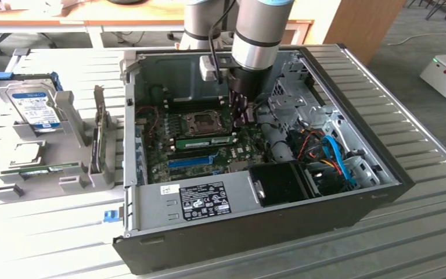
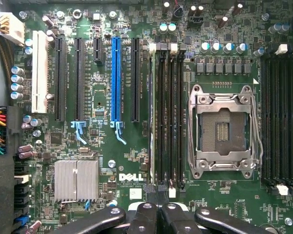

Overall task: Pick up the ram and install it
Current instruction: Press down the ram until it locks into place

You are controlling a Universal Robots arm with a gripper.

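The ram, a long green stick, stands on edge in a memory slot of the motherboard, just beside the CPU socket. Seen from above it is a thin pale edge along the outermost black slot. My gripper hangs inside the open case, a little above the board and near one end of the ram. Its black fingers are pressed together with nothing between them, so the gripper is shut and holds nothing.
A second green stick lies in the grey holder at the exterior view's left, with a hard drive behind it. The bright blue slot strip, a heatsink and cables surround the slots. Case walls enclose the board.
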